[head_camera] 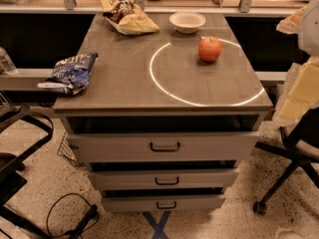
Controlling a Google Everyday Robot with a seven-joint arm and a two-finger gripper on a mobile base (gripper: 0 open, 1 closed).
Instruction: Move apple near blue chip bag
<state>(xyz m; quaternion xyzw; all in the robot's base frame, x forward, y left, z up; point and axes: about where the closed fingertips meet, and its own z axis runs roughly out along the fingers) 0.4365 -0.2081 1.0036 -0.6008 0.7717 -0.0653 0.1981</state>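
Observation:
The red-orange apple (210,49) stands upright on the right half of the grey cabinet top (124,91), inside a bright ring of light. The dark-blue chip bag (72,72) lies crumpled at the top's left edge and hangs partly over it, far left of the apple. My gripper (298,91) shows as a pale white-and-yellow shape at the right edge of the camera view, beside the cabinet's right side. It is apart from the apple and holds nothing that I can see.
A yellow-and-brown snack bag (128,17) and a white bowl (187,22) sit at the back of the top. Three drawers (164,146) stand slightly open below. Office chairs flank the cabinet at the left (15,148) and right (291,173). A cable (70,218) lies on the floor.

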